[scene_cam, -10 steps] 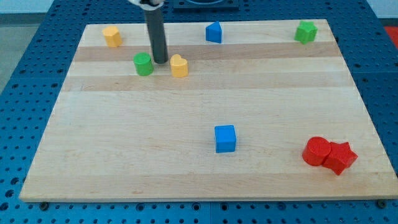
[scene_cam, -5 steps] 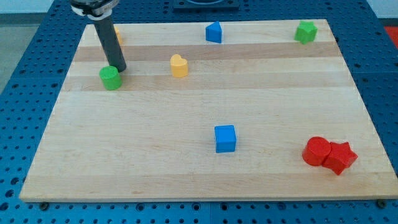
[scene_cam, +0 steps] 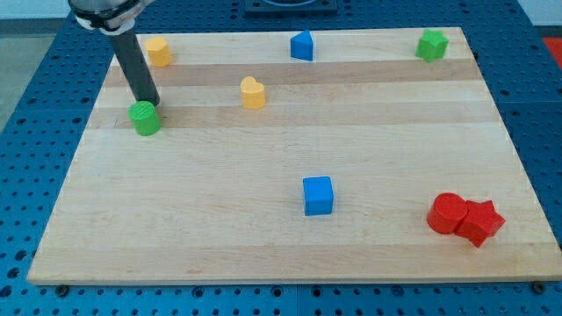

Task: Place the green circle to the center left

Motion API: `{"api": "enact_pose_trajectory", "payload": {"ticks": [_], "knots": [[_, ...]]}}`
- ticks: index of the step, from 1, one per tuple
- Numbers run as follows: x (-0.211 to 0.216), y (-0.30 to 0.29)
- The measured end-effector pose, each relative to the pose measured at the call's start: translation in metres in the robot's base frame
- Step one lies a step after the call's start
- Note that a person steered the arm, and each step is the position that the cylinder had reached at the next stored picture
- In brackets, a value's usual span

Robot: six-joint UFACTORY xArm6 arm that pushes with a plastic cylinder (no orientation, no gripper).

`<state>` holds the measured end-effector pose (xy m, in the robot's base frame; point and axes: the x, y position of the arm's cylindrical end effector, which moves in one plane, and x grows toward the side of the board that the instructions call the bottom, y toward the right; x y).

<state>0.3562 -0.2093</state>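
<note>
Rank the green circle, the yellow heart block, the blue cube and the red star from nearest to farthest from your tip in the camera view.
1. Green circle: touching my tip, just below it at the view's left.
2. Yellow heart block: to the tip's right, upper middle.
3. Blue cube: lower middle.
4. Red star: bottom right corner, farthest.

Board [scene_cam: 263, 237]: light wood, pale stripes in the grain. Around the board: blue pegboard [scene_cam: 35, 132] with dark holes. On the board: green circle [scene_cam: 145, 118], green star [scene_cam: 431, 44], yellow block [scene_cam: 158, 51], yellow heart [scene_cam: 253, 92], blue wedge-like block [scene_cam: 302, 45], blue cube [scene_cam: 318, 195], red cylinder [scene_cam: 448, 213], red star [scene_cam: 481, 222]. Dark grey rod, my tip [scene_cam: 151, 103].
</note>
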Motion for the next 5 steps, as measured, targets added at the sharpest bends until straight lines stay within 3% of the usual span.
{"api": "enact_pose_trajectory", "payload": {"ticks": [2,5], "knots": [[0.009,0.063],[0.165,0.091]]}}
